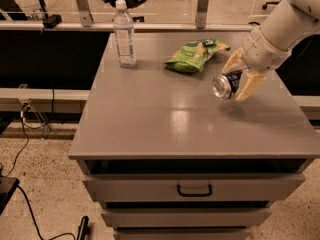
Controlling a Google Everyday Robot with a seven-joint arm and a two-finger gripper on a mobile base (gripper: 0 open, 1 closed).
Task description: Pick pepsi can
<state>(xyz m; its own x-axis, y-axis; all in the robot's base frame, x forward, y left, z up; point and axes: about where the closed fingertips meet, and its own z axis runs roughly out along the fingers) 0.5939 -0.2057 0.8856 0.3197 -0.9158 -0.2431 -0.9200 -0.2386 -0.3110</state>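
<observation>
Now | gripper [240, 80] clamped across pepsi can [226, 85] mid-body | can lying sideways, apparently off bench [150, 119], right of green snack bag [192, 56] | likely light, thin-walled, slick: squeeze moderately.

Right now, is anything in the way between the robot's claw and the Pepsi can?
Nothing visible. The claw is shut on the pepsi can, which lies sideways between its fingers over the right side of the table. The green snack bag and water bottle sit apart, farther back and left.
</observation>
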